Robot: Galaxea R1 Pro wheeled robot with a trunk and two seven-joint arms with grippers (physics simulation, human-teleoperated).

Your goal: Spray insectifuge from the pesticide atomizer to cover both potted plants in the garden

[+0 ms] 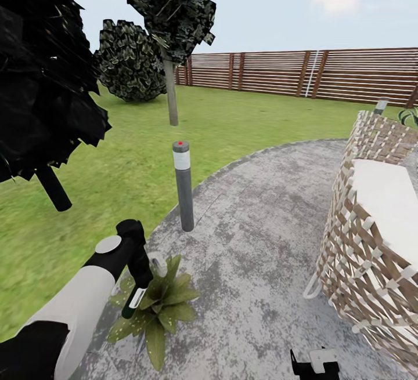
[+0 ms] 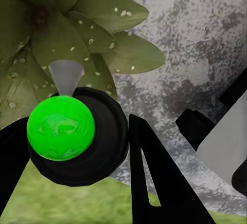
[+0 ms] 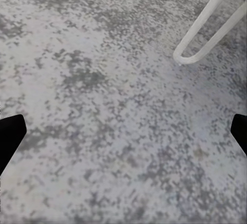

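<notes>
My left gripper (image 1: 138, 278) is shut on the pesticide atomizer (image 1: 137, 296), a slim dark-green bottle with a white label strip, held tilted just above one potted plant (image 1: 158, 306). The plant is a low rosette of speckled green leaves at the patio's near left edge. In the left wrist view the bottle's round green end (image 2: 60, 127) sits between my black fingers (image 2: 152, 183), and the pale grey spray head (image 2: 66, 75) points at the speckled leaves (image 2: 103, 23). My right gripper (image 1: 316, 364) hangs low and open over bare patio stone (image 3: 113, 106). The other potted plant is partly in view at the far right, behind the wicker chair.
A tall grey bollard lamp (image 1: 183, 185) stands at the patio's rim behind the plant. A woven wicker chair (image 1: 360, 241) with a white cushion stands at the right; its white wire leg (image 3: 206, 34) is near my right gripper. Lawn, dark trees and a slatted fence (image 1: 302, 72) lie beyond.
</notes>
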